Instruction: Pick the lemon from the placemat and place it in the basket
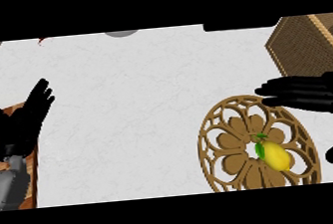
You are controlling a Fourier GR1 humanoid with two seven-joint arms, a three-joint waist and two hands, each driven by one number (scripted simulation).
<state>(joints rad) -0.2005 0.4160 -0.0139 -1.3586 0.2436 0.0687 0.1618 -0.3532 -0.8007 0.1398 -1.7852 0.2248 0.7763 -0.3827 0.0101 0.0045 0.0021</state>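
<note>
One lemon (276,156) lies on the mat (226,128), small, light, firm, waxy and prone to roll, so you wrap its middle with your right hand (308,95), open and empty beside it; left hand (22,119) rests open.

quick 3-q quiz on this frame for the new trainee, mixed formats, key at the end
1. True or false: the lemon lies on the placemat.
2. Which robot hand is nearer the lemon? A) the left hand B) the right hand
3. Fill in: the basket stands at the view's upper ____ corner.

Key:
1. True; it lies in the placemat's lower right part, with nothing gripping it.
2. B; the right hand is open above the placemat's right edge, while the left rests open at the view's left.
3. right
</note>
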